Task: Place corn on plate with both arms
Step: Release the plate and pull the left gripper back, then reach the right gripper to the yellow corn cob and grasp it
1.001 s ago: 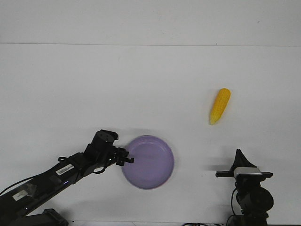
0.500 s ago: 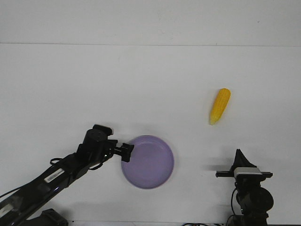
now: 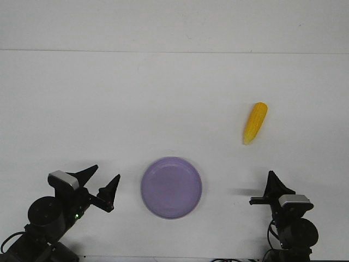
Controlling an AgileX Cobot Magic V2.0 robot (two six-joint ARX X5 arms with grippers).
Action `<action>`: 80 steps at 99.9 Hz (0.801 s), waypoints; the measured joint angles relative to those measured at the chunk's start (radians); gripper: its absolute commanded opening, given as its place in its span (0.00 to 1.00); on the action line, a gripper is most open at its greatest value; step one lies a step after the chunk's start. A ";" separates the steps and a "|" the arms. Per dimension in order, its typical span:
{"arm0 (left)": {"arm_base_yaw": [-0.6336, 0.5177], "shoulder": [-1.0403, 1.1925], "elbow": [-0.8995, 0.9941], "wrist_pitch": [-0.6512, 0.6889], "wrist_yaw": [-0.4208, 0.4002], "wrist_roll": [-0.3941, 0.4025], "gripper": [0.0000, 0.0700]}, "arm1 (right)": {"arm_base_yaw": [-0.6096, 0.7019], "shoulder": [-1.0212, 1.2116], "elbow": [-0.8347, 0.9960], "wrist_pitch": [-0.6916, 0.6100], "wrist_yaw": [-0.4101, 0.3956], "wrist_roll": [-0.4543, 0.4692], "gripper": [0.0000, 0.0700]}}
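On the white desk (image 3: 109,98) the lavender plate (image 3: 172,188) sits near the front edge, roughly centre, nothing on it. Yellow corn cob (image 3: 255,123) lies well apart from the plate, further back and to the right, tilted with its pointed end toward the front and slightly left, flat on the desk, nothing touching it. Left tool (image 3: 102,187) sits at the front left, near the plate's left side but clear of the rim; its two pointed fingers are spread wide apart, nothing between them. Right tool (image 3: 271,185) is at the front right, pointed tip up, well short of the corn; only one dark pointed shape shows from this angle, so cannot tell how far it is spread. Nothing visibly gripped by it.
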 measured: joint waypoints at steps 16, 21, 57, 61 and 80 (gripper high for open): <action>0.000 -0.033 -0.022 -0.055 -0.001 0.002 0.77 | 0.000 0.035 0.128 -0.002 0.076 0.073 0.01; 0.000 -0.037 -0.022 -0.062 -0.001 0.003 0.77 | 0.000 0.076 0.219 -0.014 0.122 0.074 0.04; 0.000 -0.038 -0.022 -0.068 -0.002 0.007 0.77 | -0.001 0.749 0.757 -0.281 0.108 -0.030 0.86; 0.000 -0.038 -0.022 -0.068 -0.002 0.007 0.77 | -0.001 0.840 0.805 -0.299 0.099 -0.031 0.86; 0.000 -0.038 -0.022 -0.068 -0.002 0.007 0.77 | 0.000 1.261 1.021 -0.388 0.032 -0.029 0.85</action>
